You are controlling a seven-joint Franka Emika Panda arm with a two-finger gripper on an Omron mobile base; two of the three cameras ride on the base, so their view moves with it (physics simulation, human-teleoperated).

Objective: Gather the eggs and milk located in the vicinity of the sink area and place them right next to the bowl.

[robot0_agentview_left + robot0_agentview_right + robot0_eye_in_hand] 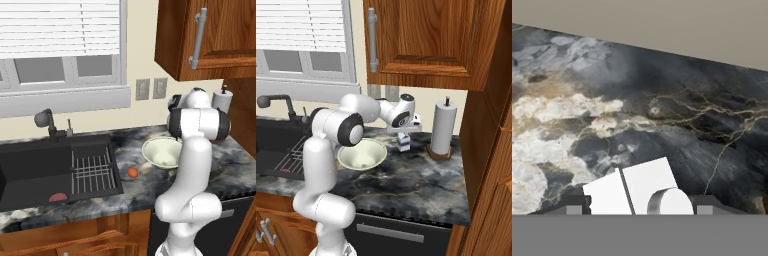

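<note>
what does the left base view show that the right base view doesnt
Left base view alone: the egg on the counter beside the sink, and a flat red piece in the basin. Right base view alone: the milk carton under the gripper, beside the bowl. Both: bowl, faucet, paper-towel roll.

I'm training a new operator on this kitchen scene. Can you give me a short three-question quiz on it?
1. True or false: the egg lies on the counter between the sink and the bowl.
2. What is under the pincer? A) egg B) milk C) paper towel roll
3. Fill in: the flat red piece lies in the ____.

Key: 1 true; 2 B; 3 sink.
</note>
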